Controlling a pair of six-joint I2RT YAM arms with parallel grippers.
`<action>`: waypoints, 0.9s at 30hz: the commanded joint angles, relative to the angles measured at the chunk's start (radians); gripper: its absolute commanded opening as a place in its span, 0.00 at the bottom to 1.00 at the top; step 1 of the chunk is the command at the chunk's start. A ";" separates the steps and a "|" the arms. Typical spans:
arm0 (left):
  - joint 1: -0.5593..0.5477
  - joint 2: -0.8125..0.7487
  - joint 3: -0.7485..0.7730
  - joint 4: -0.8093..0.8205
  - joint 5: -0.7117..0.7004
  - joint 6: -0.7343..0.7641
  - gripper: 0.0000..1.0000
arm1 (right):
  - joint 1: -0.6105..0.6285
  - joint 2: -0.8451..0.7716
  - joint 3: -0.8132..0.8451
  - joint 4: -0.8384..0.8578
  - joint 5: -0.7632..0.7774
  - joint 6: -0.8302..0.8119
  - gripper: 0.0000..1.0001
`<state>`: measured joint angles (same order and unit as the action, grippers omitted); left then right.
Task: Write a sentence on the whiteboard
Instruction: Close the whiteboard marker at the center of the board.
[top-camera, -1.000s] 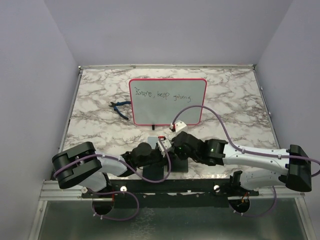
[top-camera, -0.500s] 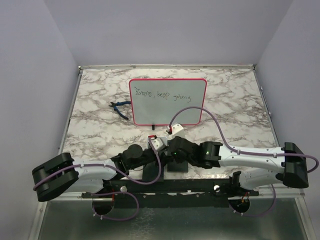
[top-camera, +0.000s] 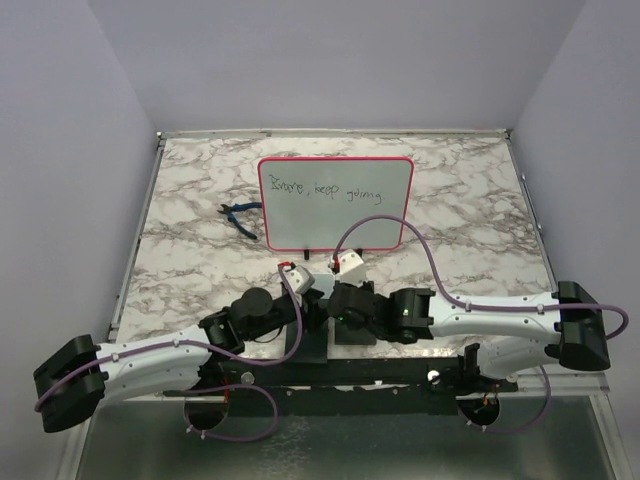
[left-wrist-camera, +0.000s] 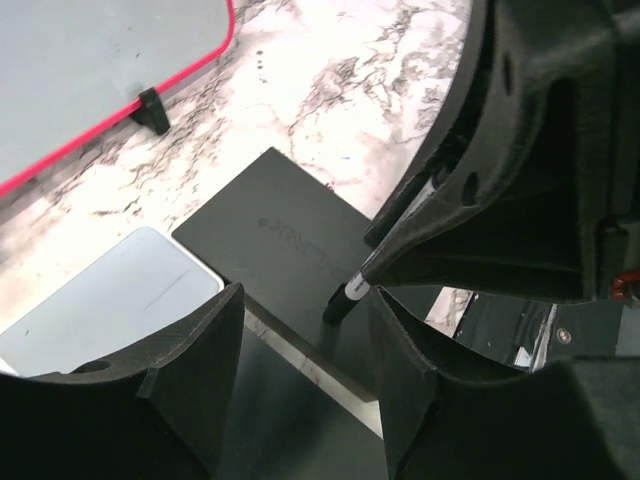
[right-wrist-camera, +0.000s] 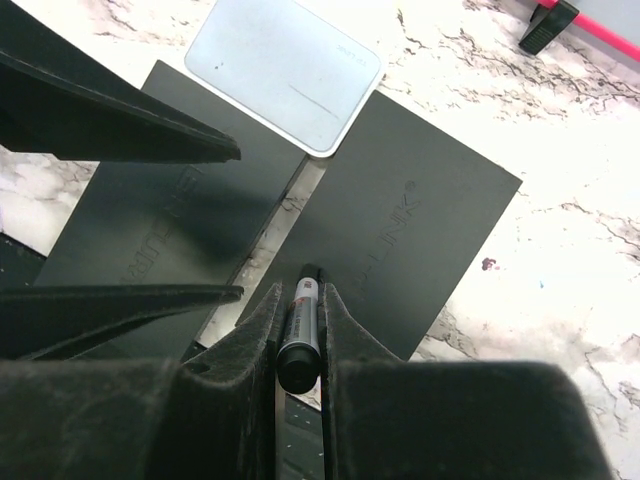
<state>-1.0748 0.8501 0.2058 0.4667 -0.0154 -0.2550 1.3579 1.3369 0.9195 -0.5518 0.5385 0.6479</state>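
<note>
The whiteboard (top-camera: 335, 215), white with a red-pink rim, stands at the middle back of the marble table (top-camera: 460, 200). The sentence (top-camera: 328, 190) runs in thin dark handwriting along its upper part. A rim corner and a black foot (right-wrist-camera: 548, 25) show in the right wrist view, and the board's edge (left-wrist-camera: 90, 60) in the left wrist view. My right gripper (right-wrist-camera: 300, 300) is shut on a black marker (right-wrist-camera: 300, 335) that points down at a black slab. Beside it on the left, my left gripper (left-wrist-camera: 305, 340) is open and holds nothing. The marker's tip (left-wrist-camera: 343, 300) hangs just beyond its right finger.
Two black rectangular slabs (right-wrist-camera: 420, 220) (right-wrist-camera: 150, 230) lie side by side under the grippers, with a small grey-white pad (right-wrist-camera: 285, 70) just beyond them. Blue pliers (top-camera: 240, 216) lie left of the board. Both arms (top-camera: 150, 355) (top-camera: 500, 315) stretch low along the near edge.
My left gripper has opened from nearly shut and risen a little, and its arm has stretched out to the left. The right gripper has hardly moved, still holding the marker.
</note>
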 joint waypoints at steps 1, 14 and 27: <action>0.004 -0.056 0.023 -0.160 -0.094 -0.081 0.53 | 0.025 0.102 -0.056 -0.211 -0.071 0.049 0.01; 0.119 0.000 0.092 -0.200 -0.135 -0.158 0.59 | 0.030 0.088 0.043 -0.252 0.004 0.068 0.01; 0.202 -0.026 0.251 -0.445 -0.228 -0.236 0.87 | -0.117 -0.083 0.190 -0.311 0.019 -0.049 0.01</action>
<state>-0.9012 0.8490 0.3965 0.1360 -0.1886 -0.4549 1.3457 1.3289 1.1133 -0.8242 0.5953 0.6586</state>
